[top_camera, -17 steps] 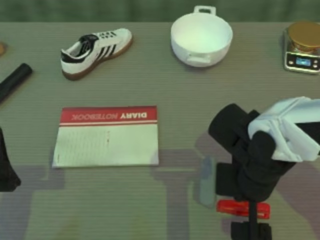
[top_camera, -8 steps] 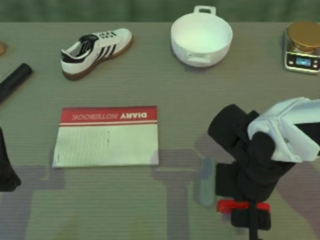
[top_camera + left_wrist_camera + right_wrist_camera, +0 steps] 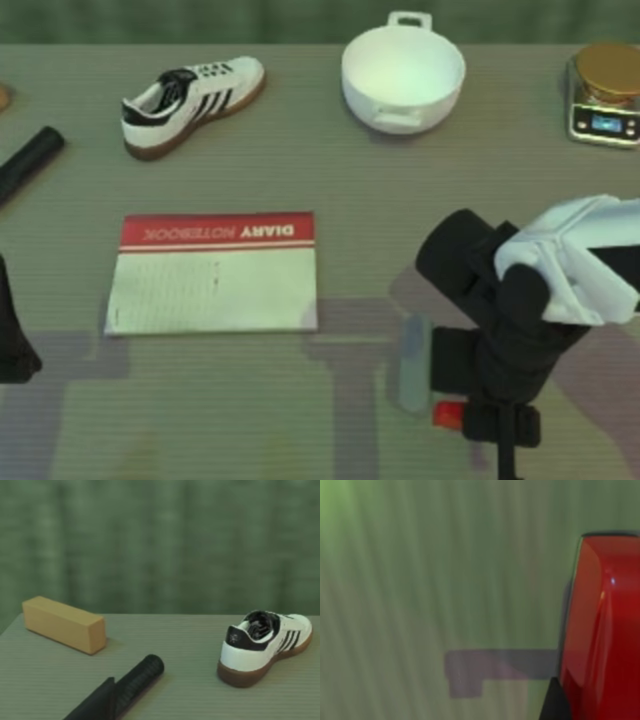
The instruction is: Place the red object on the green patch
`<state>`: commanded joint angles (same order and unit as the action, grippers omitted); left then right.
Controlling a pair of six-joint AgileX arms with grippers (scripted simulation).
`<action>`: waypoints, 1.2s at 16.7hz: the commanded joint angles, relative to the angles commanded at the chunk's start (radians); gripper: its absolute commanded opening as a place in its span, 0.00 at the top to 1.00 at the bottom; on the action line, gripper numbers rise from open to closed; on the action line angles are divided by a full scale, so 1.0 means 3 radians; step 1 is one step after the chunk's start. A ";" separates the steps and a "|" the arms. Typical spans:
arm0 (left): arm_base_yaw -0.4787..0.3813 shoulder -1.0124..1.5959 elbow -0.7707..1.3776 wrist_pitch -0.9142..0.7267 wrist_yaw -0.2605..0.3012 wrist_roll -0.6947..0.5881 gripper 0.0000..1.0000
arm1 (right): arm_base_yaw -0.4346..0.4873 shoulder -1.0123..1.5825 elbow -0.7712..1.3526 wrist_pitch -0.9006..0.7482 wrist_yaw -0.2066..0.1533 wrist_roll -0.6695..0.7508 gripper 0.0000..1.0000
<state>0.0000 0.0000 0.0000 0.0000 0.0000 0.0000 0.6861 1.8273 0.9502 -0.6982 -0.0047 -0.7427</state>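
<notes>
Only one end of the red object (image 3: 447, 415) shows in the top view, near the table's front right; the rest lies under my right gripper (image 3: 505, 428), which sits directly over it. In the right wrist view the glossy red object (image 3: 602, 640) fills one side from very close, with a black part of the gripper touching its lower edge. The green patch is not in the top view. One corner of the right wrist view is a brighter green, and I cannot tell what it is. My left gripper (image 3: 10, 340) rests at the table's left edge.
A white notebook with a red title band (image 3: 212, 272) lies left of centre. At the back stand a sneaker (image 3: 192, 100), a white bowl (image 3: 403, 72) and a scale with a gold jar (image 3: 605, 95). A black cylinder (image 3: 30, 160) and a tan block (image 3: 64, 624) are far left.
My right gripper has slid from the table's front edge toward the back, onto the red object. It now covers most of the bar, which showed almost whole a second ago. The left arm has not moved.
</notes>
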 joint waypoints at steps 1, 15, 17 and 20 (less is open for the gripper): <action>0.0000 0.0000 0.0000 0.0000 0.0000 0.0000 0.00 | 0.0000 0.0000 0.0000 0.0000 0.0000 0.0000 1.00; 0.0000 0.0000 0.0000 0.0000 0.0000 0.0000 0.00 | 0.0018 -0.0455 0.0713 -0.1216 -0.0001 -0.0028 1.00; 0.0000 0.0000 0.0000 0.0000 0.0000 0.0000 0.00 | 0.0013 -0.0541 0.0799 -0.1342 -0.0001 -0.0023 1.00; 0.0000 0.0000 0.0000 0.0000 0.0000 0.0000 0.00 | 0.0012 -0.0550 0.0808 -0.1353 -0.0001 -0.0022 1.00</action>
<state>0.0000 0.0000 0.0000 0.0000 0.0000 0.0000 0.6897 1.6623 1.1924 -1.1042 -0.0050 -0.7493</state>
